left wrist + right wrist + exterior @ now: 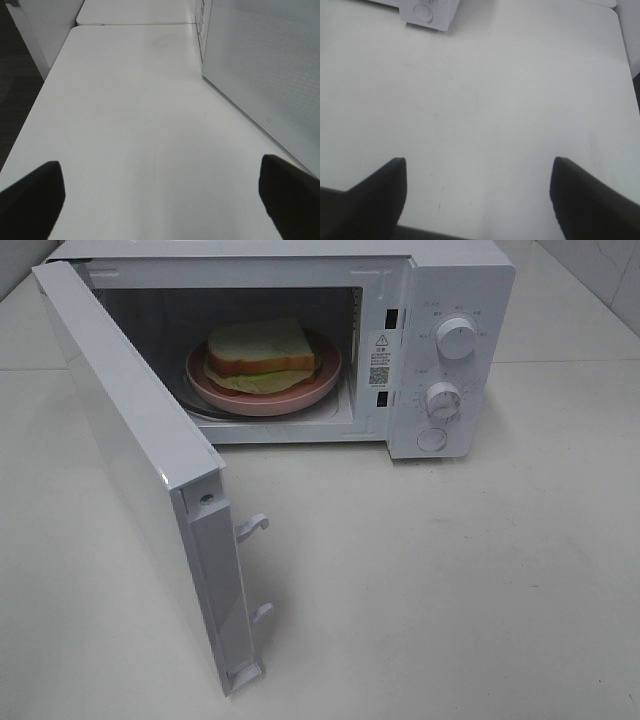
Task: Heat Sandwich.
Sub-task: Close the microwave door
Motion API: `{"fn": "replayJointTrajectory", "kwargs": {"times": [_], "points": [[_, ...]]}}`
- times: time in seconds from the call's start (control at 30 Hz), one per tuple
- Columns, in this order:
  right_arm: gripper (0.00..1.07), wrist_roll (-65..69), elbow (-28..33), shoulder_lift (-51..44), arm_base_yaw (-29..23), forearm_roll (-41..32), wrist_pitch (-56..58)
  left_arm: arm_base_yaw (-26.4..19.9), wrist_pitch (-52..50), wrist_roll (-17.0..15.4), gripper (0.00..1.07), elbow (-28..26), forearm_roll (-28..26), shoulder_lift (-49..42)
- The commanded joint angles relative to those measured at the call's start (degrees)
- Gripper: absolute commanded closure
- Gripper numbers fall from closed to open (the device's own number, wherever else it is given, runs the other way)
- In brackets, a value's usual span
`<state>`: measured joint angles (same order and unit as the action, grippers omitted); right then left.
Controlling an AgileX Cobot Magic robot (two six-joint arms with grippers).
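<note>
- Exterior high view: a white microwave (460,280) is seen standing on a pale table (450,590) with its door (120,420) swung wide open.
- The sandwich (262,355) is found inside the cavity, lying flat on a round pink plate (265,400). White bread, tan crust and a green lettuce edge can be made out.
- Two round knobs (456,338) are set one above the other on the control panel beside the cavity, and two latch hooks (252,527) stick out of the door's free edge.
- Left wrist view: the left gripper (161,165) is shown with its two dark fingers (35,200) spread wide apart. Nothing is held between them, and only bare table (125,100) is seen there.
- Ahead of this gripper and off to one side, a white panel with a dotted mesh window is seen standing upright on the table. It is taken to be the microwave door (260,70), and it is not touched by either finger.
- Right wrist view: the right gripper (478,161) is likewise shown with its fingers (375,200) parted and nothing gripped. Bare table (495,90) lies between and beyond them.
- Well ahead of this gripper, the lower corner of the microwave's control panel (427,12) is seen, with a round knob on it.
</note>
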<state>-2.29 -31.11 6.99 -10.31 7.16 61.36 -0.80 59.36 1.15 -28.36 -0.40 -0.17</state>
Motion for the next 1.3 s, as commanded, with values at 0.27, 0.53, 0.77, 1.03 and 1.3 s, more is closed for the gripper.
{"fn": "replayJointTrajectory", "kwargs": {"times": [0.27,0.53,0.77,1.03,1.3], "points": [[0.31,5.27,2.18,-8.77,6.42,0.11,-2.12,-0.17,-0.40,-0.11,0.03,0.11,-0.34,-1.55],[0.31,5.27,2.18,-8.77,6.53,0.11,-2.12,-0.17,-0.40,-0.11,0.03,0.11,-0.34,-1.55],[0.31,5.27,2.18,-8.77,6.53,0.11,-2.12,-0.17,-0.40,-0.11,0.03,0.11,-0.34,-1.55],[0.31,5.27,2.18,-8.77,6.53,0.11,-2.12,-0.17,-0.40,-0.11,0.03,0.11,-0.34,-1.55],[0.31,5.27,2.18,-8.77,6.53,0.11,-2.12,-0.17,-0.40,-0.11,0.03,0.11,-0.34,-1.55]]}}
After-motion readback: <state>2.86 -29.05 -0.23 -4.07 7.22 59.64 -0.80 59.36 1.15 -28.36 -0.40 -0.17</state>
